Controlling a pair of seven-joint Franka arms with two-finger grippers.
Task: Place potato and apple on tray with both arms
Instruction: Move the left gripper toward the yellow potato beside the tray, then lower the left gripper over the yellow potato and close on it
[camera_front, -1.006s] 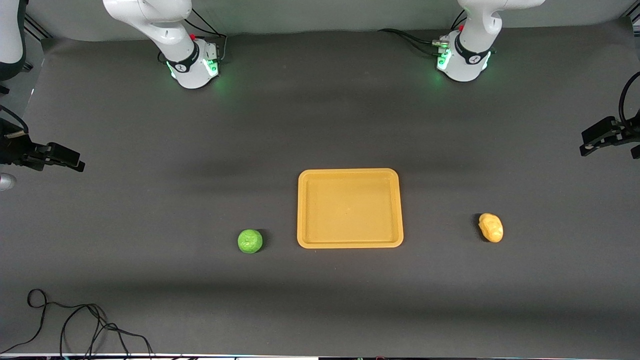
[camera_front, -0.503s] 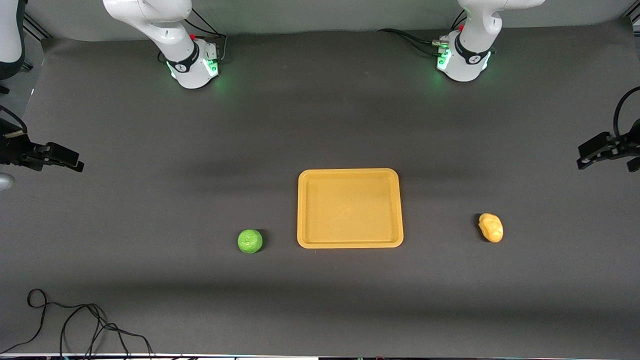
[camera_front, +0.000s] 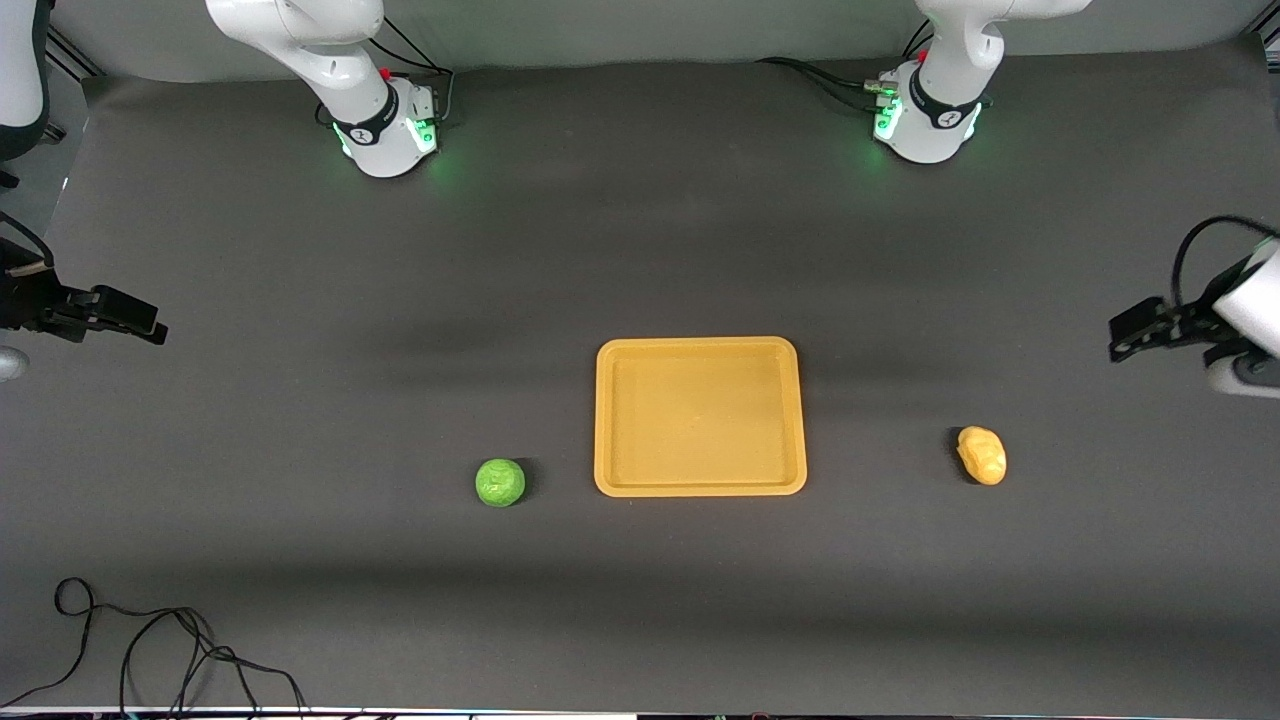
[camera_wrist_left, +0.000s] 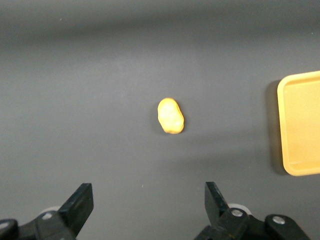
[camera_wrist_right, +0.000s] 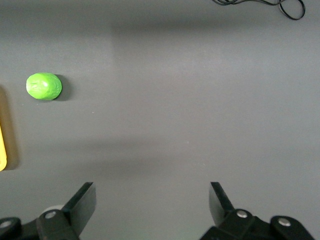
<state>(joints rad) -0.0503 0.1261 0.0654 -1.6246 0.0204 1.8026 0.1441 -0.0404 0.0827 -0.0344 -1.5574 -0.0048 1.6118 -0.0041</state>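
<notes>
Now my left gripper (camera_wrist_left: 145, 210) spread above bare table near the potato (camera_front: 981, 455), right gripper (camera_wrist_right: 152, 210) spread too, apple (camera_front: 499, 482) beside the tray (camera_front: 700, 487).

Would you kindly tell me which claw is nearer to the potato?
Left. The left claw hangs open above the potato toward the left arm's end; the right claw is past the apple.

You see only an edge strip of the tray (camera_wrist_right: 2, 145) in the right wrist view. The right gripper (camera_front: 150, 328) is partly cut off, the left gripper (camera_front: 1125, 340) blurred.
</notes>
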